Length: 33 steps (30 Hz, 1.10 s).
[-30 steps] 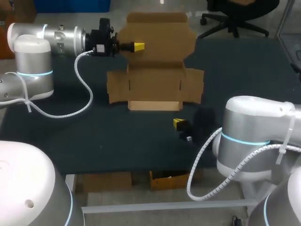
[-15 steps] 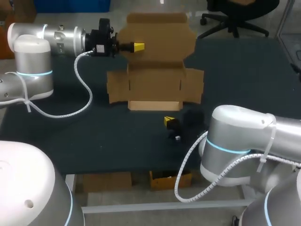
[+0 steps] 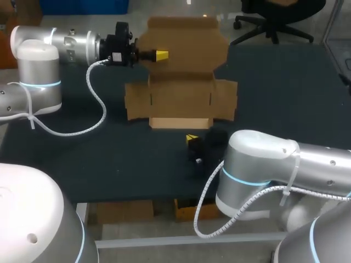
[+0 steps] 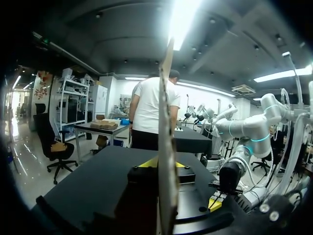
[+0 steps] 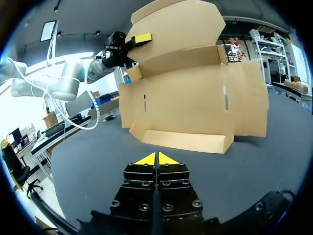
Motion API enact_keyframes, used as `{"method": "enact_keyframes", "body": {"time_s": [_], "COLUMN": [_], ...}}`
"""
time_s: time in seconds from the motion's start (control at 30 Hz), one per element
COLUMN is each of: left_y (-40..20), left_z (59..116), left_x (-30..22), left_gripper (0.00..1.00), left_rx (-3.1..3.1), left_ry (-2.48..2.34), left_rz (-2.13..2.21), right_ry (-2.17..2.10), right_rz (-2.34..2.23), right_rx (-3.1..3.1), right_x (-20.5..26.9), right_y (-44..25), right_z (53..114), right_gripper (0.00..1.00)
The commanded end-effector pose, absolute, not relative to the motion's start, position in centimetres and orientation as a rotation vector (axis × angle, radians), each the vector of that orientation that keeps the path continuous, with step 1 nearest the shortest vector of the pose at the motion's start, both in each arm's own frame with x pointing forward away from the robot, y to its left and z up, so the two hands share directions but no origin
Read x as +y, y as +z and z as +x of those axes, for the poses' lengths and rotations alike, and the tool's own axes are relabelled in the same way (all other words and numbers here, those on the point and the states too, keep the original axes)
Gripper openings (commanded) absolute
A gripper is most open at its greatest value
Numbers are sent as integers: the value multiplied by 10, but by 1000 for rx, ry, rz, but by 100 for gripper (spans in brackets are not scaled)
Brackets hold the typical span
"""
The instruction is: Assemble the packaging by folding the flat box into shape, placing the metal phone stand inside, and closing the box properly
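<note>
The brown cardboard box (image 3: 181, 98) lies unfolded on the table, its low front flap (image 3: 180, 123) folded up. Its big lid panel (image 3: 186, 38) stands raised at the back. My left gripper (image 3: 160, 53) comes in from the left and is shut on that lid's left edge. In the left wrist view the cardboard (image 4: 166, 147) runs edge-on between the yellow tips of the left gripper (image 4: 157, 163). My right gripper (image 3: 190, 138) is shut and empty, low over the mat just in front of the front flap. In the right wrist view the right gripper (image 5: 157, 159) points at the box (image 5: 186, 98). No phone stand shows.
The dark table mat (image 3: 109, 164) stretches bare around the box. The left arm's white cable (image 3: 82, 129) loops down onto the mat left of the box. My right arm's elbow (image 3: 258, 164) bulks over the front right of the table.
My right arm has swung left and its shut gripper has moved left and closer to the box's front flap. The left gripper and the lid have stayed still.
</note>
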<state>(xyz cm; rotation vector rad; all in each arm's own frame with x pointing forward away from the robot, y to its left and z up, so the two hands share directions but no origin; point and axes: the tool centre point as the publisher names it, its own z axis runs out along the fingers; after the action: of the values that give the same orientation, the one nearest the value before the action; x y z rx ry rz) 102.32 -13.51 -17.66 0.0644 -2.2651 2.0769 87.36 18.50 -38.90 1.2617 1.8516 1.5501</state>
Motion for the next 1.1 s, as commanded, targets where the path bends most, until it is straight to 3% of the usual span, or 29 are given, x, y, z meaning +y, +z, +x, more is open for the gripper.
{"method": "enact_keyframes", "body": {"time_s": [0.03, 0.73, 1.1], "left_y": [-180, -181, -181], "left_z": [1025, 1022, 1022], "left_x": [-134, -133, -133], "left_gripper": [0, 0, 0], "left_rx": [-2261, -2267, -2267], "left_ry": [2069, 2069, 2069], "left_rz": [43, 21, 21], "right_ry": [1095, 1075, 1173], "right_rz": [1480, 1489, 1417], "right_rx": [1569, 1547, 1651], "right_x": [195, 196, 214], "right_y": [-388, -390, -397], "right_z": [884, 893, 926], "right_gripper": [0, 0, 0]}}
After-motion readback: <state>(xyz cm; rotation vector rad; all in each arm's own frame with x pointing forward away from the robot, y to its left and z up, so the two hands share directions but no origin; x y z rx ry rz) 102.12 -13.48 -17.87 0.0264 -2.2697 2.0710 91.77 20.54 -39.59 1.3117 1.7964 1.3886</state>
